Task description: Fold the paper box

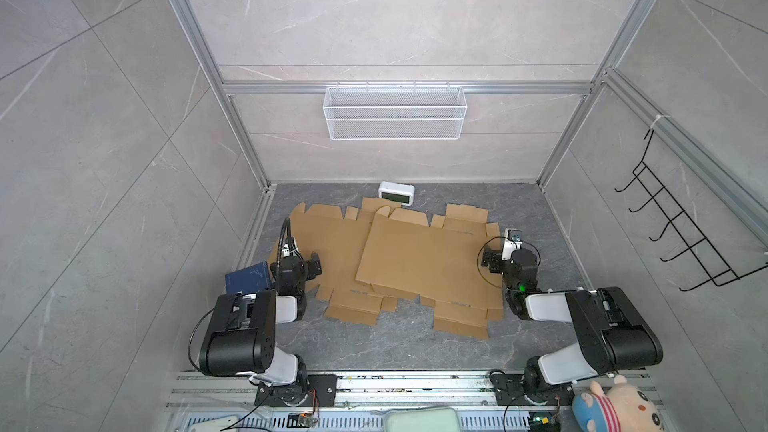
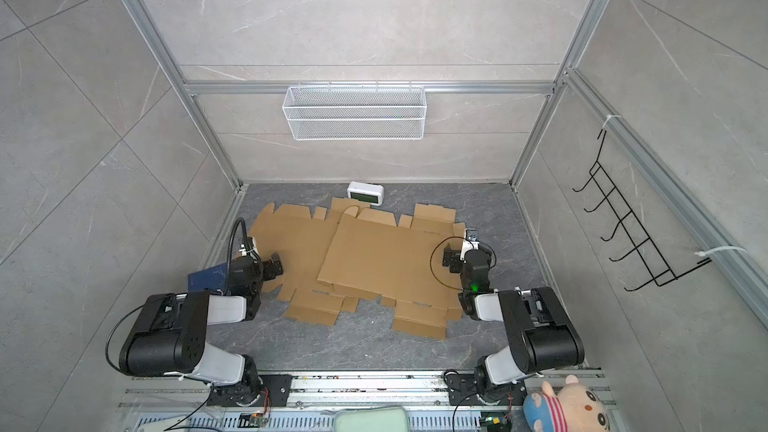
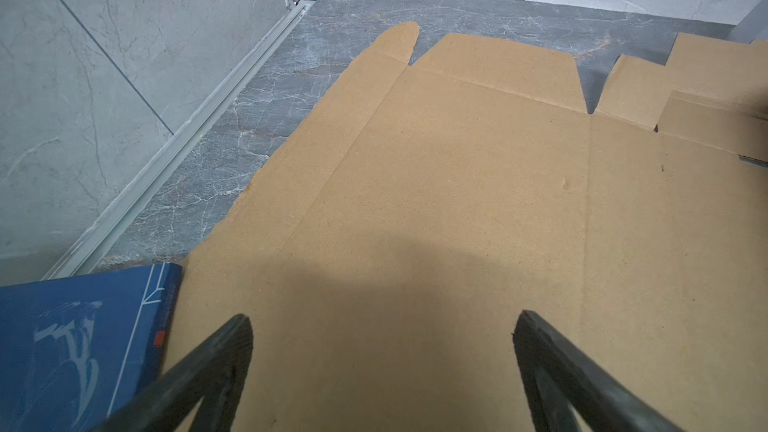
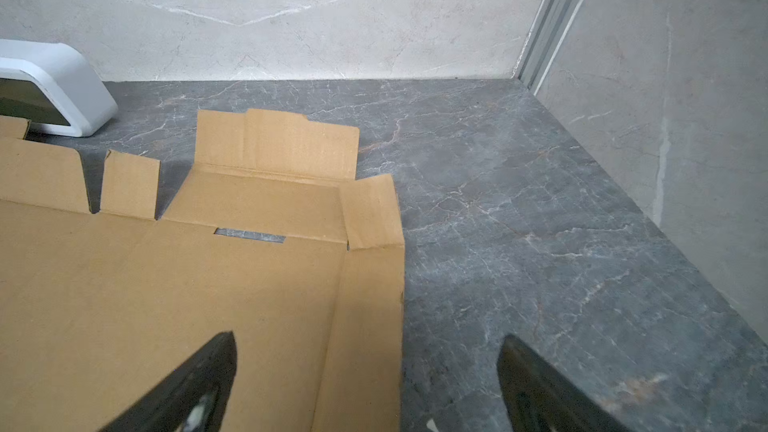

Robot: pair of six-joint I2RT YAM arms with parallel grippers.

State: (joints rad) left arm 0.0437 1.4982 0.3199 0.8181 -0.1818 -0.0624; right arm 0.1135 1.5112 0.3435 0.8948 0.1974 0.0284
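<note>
The paper box lies unfolded as flat brown cardboard on the dark table. In both top views there are two blanks: one on the left (image 1: 332, 238) (image 2: 299, 238), and one on the right (image 1: 428, 259) (image 2: 386, 259) lying partly over it. My left gripper (image 1: 316, 265) (image 3: 382, 317) hovers open over the left blank (image 3: 436, 201), with nothing between its fingers. My right gripper (image 1: 492, 259) (image 4: 368, 336) hangs open above the right blank's outer edge (image 4: 374, 305), one finger over cardboard and one over bare table.
A blue book (image 1: 247, 282) (image 3: 70, 347) lies by the left blank's near corner, beside the left arm. A white clock (image 1: 396, 194) (image 4: 50, 89) stands at the back wall. A wire basket (image 1: 395, 112) and a black hook rack (image 1: 685, 234) hang on the walls. A plush toy (image 1: 615, 407) sits at the front right.
</note>
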